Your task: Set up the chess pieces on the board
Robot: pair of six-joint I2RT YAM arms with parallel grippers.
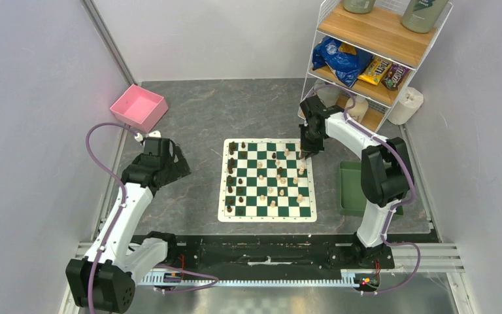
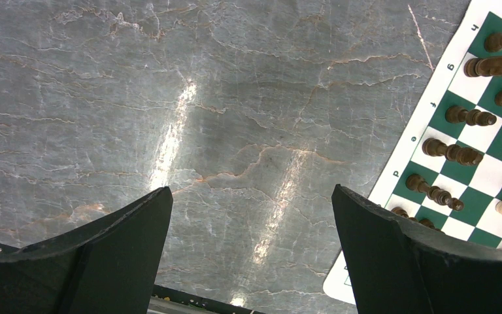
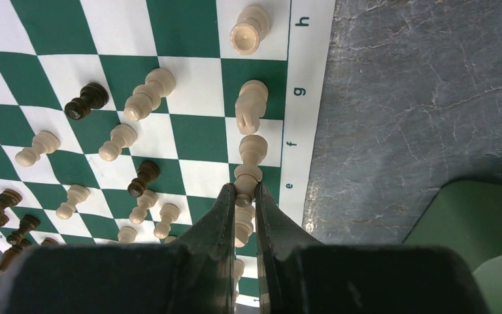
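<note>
The green and white board (image 1: 223, 210) lies in the middle of the table. Dark brown chess pieces (image 1: 231, 176) stand mostly along its left side, and cream pieces (image 1: 281, 184) are scattered over the middle and right. My right gripper (image 1: 308, 152) is at the board's far right edge, shut on a cream piece (image 3: 248, 175) near the letters e and f on the border (image 3: 304, 98). A cream knight (image 3: 251, 106) and a cream rook (image 3: 248, 30) stand just beyond it. My left gripper (image 1: 182, 167) is open and empty over bare table (image 2: 251, 190), left of the board (image 2: 392, 171).
A pink bin (image 1: 138, 108) sits at the back left. A plain green tray (image 1: 351, 190) lies right of the board and shows in the right wrist view (image 3: 477, 216). A wire shelf rack (image 1: 366, 59) with snacks and a white roll (image 1: 406, 104) stand at the back right.
</note>
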